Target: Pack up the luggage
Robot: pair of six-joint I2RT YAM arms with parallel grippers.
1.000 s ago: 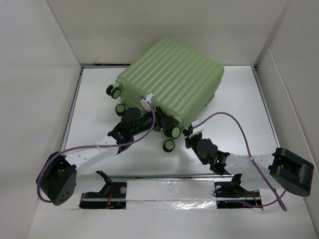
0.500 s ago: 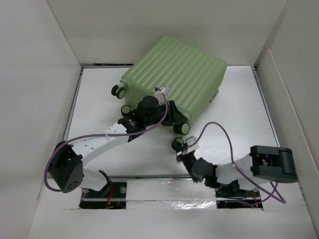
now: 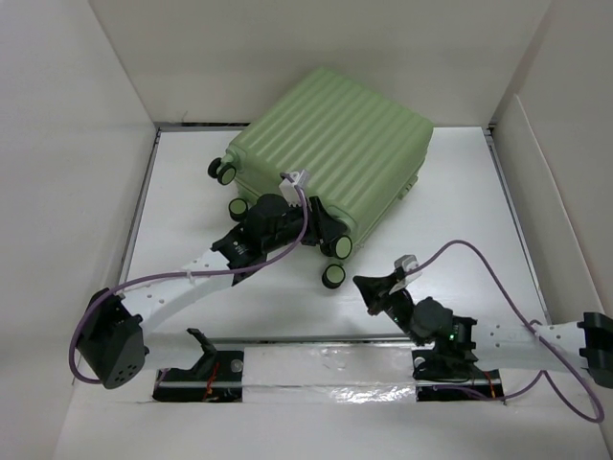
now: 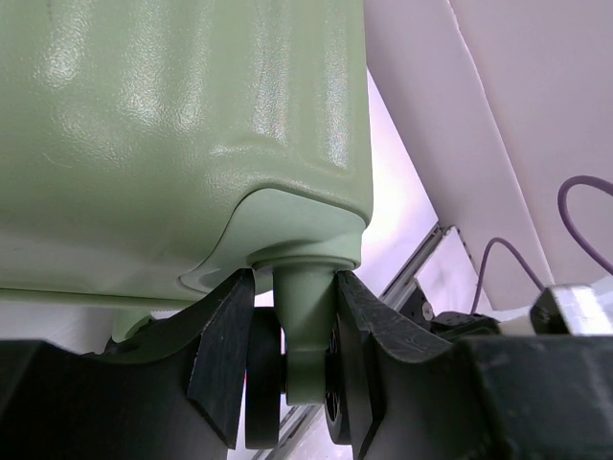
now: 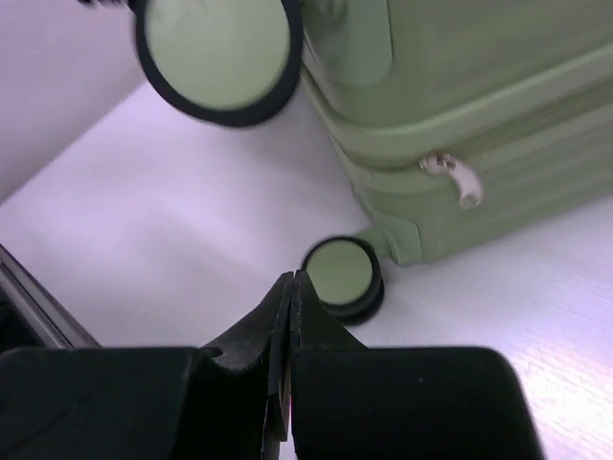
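Note:
The luggage [image 3: 335,144] is a pale green ribbed suitcase, closed, lying tilted at the back middle of the white table. My left gripper [image 3: 324,228] is at its near edge. In the left wrist view the gripper [image 4: 292,292] is shut on the green stem of a luggage wheel [image 4: 306,326] under the shell [image 4: 172,125]. My right gripper [image 3: 362,284] is shut and empty, just right of a near wheel [image 3: 333,276]. In the right wrist view its tips [image 5: 290,283] sit close beside that wheel [image 5: 342,273], below the shell [image 5: 460,96] and a zipper pull [image 5: 450,177].
White walls enclose the table on the left, back and right [image 3: 546,192]. A metal rail [image 3: 326,340] runs along the near edge between the arm bases. Purple cables [image 3: 479,254] loop over both arms. Two more wheels [image 3: 222,172] stick out on the luggage's left side.
The luggage rose and shifted right, then came back down and left, with my left gripper staying at its near wheels. My right arm pulled in, then stretched out to the right.

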